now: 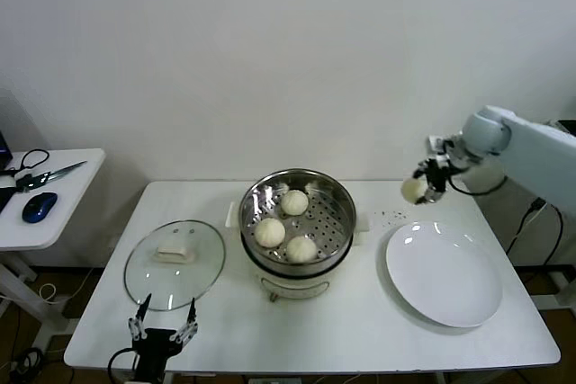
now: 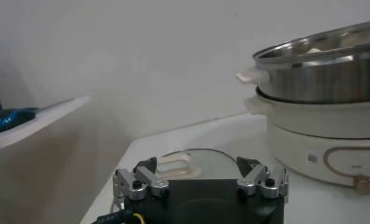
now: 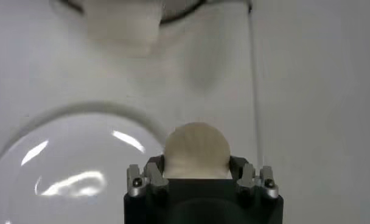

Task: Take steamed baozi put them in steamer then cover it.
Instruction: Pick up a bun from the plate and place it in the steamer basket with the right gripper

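The steel steamer stands at the table's middle with three baozi on its perforated tray: one at the back, one at the left, one at the front. My right gripper is shut on the fourth baozi and holds it in the air to the right of the steamer, above the table behind the plate. That baozi fills the jaws in the right wrist view. The glass cover lies flat on the table left of the steamer. My left gripper is open and empty at the table's front left edge, just before the cover.
A flat white plate lies bare at the table's right. A side table at the far left carries a blue mouse and scissors. The steamer's white base and side handle show in the left wrist view.
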Motion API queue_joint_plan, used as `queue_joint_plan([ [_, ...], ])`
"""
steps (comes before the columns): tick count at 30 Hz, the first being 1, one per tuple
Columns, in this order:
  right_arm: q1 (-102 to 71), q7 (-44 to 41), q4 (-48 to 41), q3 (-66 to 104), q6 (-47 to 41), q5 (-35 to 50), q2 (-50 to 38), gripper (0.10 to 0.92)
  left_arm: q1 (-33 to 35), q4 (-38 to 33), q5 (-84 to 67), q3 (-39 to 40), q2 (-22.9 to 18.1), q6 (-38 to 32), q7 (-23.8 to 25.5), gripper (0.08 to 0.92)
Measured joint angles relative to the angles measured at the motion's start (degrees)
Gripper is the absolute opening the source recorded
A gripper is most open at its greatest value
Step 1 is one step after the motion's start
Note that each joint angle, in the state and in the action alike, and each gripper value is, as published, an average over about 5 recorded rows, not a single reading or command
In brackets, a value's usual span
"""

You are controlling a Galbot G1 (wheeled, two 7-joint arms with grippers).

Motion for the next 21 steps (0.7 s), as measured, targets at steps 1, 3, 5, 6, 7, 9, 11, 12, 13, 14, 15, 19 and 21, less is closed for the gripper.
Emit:
queue_joint_plan([
  [1, 1.8, 0.4, 0.6, -1.4, -0.5, 2.0, 1.0, 0.686, 0.1, -0.1, 0.0, 0.2, 0.0, 0.0, 0.1, 0.823],
  [3, 5.1, 1.2, 1.9, -4.2, -1.5, 5.9, 3.0, 0.687, 0.1, -0.5, 0.1, 0.6, 0.2, 0.0, 0.2, 0.823],
  [5, 8.0, 2.0, 3.2, -6.7, -2.6, 9.6, 5.1, 0.687, 0.2, -0.7, 0.1, 0.9, 0.3, 0.1, 0.3, 0.823],
  [6, 9.2, 2.4, 3.8, -7.8, -3.2, 11.2, 6.1, 0.687, 0.2, -0.7, 0.1, 1.0, 0.4, 0.0, 0.3, 0.823],
  [7, 10.3, 2.9, 4.4, -8.9, -3.7, 12.8, 7.2, 0.687, 0.2, -0.8, 0.1, 1.1, 0.5, 0.0, 0.3, 0.823],
  [9, 12.0, 3.7, 5.5, -10.8, -4.8, 15.4, 9.2, 0.687, 0.2, -0.9, 0.1, 1.2, 0.5, -0.1, 0.4, 0.823],
  [11, 13.3, 4.6, 6.5, -12.4, -6.0, 17.4, 11.2, 0.687, 0.3, -1.0, 0.1, 1.3, 0.6, -0.2, 0.4, 0.823],
  [12, 13.7, 5.0, 6.9, -13.1, -6.5, 18.3, 12.1, 0.687, 0.4, -1.0, 0.1, 1.3, 0.6, -0.3, 0.4, 0.823],
  [13, 14.0, 5.5, 7.3, -13.7, -7.1, 19.0, 13.0, 0.687, 0.5, -1.1, 0.0, 1.3, 0.6, -0.3, 0.4, 0.823],
  [14, 14.2, 6.0, 7.7, -14.3, -7.7, 19.7, 13.9, 0.687, 0.6, -1.1, -0.1, 1.2, 0.6, -0.4, 0.4, 0.823],
  [15, 14.3, 6.5, 8.1, -14.9, -8.2, 20.3, 14.7, 0.687, 0.6, -1.2, -0.1, 1.2, 0.6, -0.4, 0.5, 0.823],
  [19, 14.1, 8.4, 8.9, -16.9, -10.3, 22.0, 17.6, 0.685, 0.8, -1.6, -0.4, 1.0, 1.1, -0.4, 0.7, 0.823],
  [21, 13.6, 9.3, 9.2, -17.7, -11.1, 22.5, 18.9, 0.685, 0.6, -1.7, -0.5, 0.8, 1.3, -0.3, 0.7, 0.823],
])
